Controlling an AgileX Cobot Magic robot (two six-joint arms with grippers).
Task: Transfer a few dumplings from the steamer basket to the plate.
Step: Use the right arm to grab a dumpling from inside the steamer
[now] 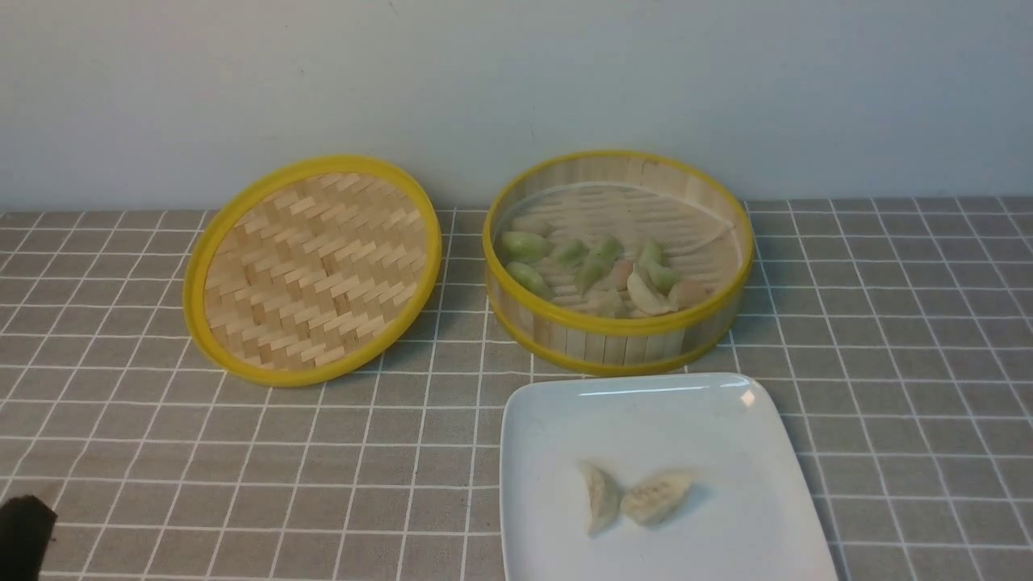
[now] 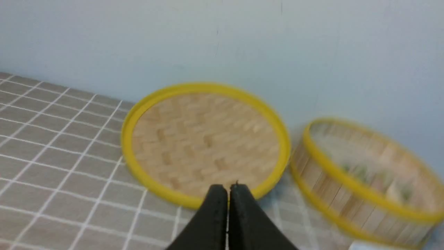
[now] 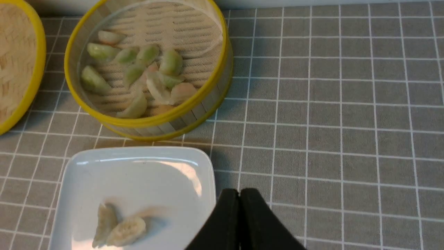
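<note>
The steamer basket (image 1: 615, 343) stands at the back, right of centre, and holds several pale green, cream and pinkish dumplings (image 1: 595, 272). The white square plate (image 1: 726, 452) lies just in front of it with two cream dumplings (image 1: 601, 498) (image 1: 658, 496) side by side on it. In the right wrist view, my right gripper (image 3: 239, 191) is shut and empty above the cloth, just off the plate's (image 3: 138, 180) edge, and the basket (image 3: 149, 121) lies beyond. In the left wrist view, my left gripper (image 2: 228, 187) is shut and empty, in front of the woven lid.
A shallow yellow-rimmed woven lid (image 1: 313, 270) leans tilted to the left of the basket, also in the left wrist view (image 2: 208, 142). A grey checked cloth (image 1: 888, 339) covers the table. A pale wall (image 1: 516, 81) stands right behind. A black bit of the left arm (image 1: 24, 537) shows at the lower left.
</note>
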